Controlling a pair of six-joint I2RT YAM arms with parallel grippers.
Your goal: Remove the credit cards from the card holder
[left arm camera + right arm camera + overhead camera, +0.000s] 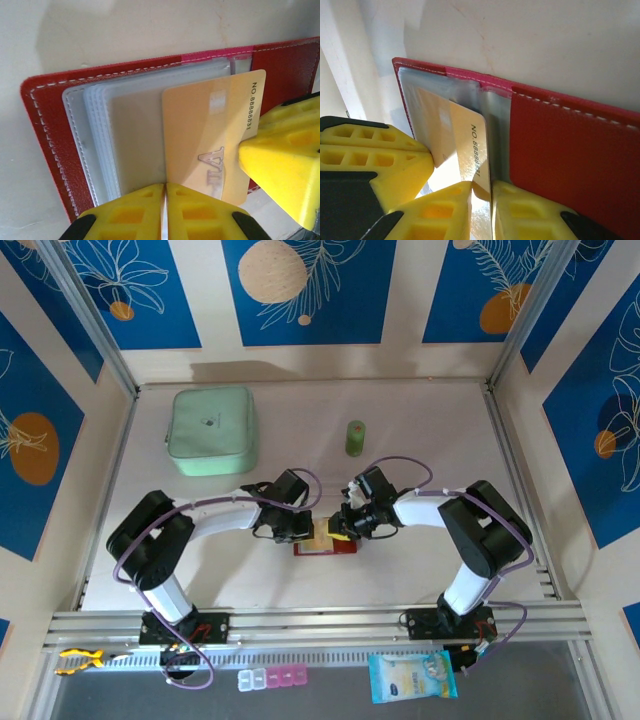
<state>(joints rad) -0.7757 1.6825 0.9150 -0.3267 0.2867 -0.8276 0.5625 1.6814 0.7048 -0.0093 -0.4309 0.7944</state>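
Observation:
The red card holder (325, 548) lies open on the table between both arms, its clear pockets (135, 135) facing up. One gold credit card (210, 135) sticks partway out of a pocket. My left gripper (165, 192) is shut, its tips pinching the pocket's edge right beside the card. From the other side, my right gripper (481, 192) has its jaws drawn in on the card's free edge (470, 145); one of its fingers (280, 165) shows in the left wrist view. Over the holder the two grippers (308, 528) (345, 527) nearly touch.
A mint-green square pouch (212, 430) lies at the back left and a small green cylinder (355, 437) stands behind the holder. Metal rails run along the table's front edge (320, 622) and walls close in the sides.

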